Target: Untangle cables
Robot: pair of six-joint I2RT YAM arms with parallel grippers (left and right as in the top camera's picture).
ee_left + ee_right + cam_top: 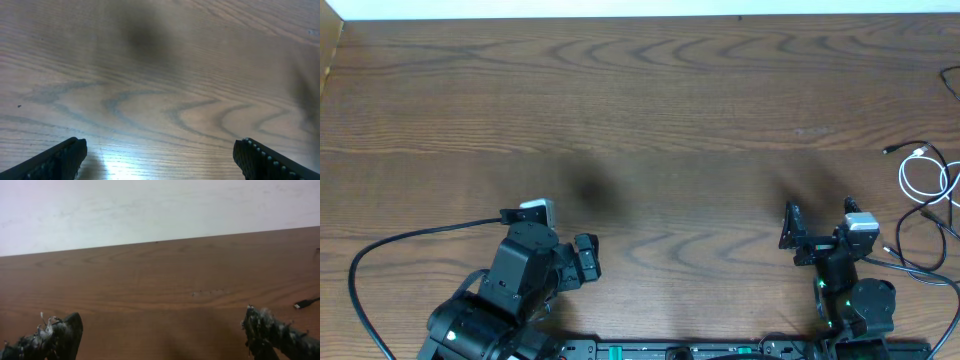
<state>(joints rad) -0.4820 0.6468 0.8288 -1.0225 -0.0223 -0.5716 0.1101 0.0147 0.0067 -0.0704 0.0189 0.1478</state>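
The cables lie at the table's far right edge in the overhead view. A white cable (920,178) is coiled in loops. A thin black cable (906,148) with a small plug end lies just above it, and another thin black cable (932,218) runs below it. The black plug end also shows in the right wrist view (303,303). My right gripper (820,225) (162,330) is open and empty, left of the cables and apart from them. My left gripper (588,258) (160,155) is open and empty over bare wood at the front left.
The wooden table (650,110) stretches back to a white wall. The left arm's thick black cable (380,250) loops at the front left. A thicker black cable (910,265) runs by the right arm's base.
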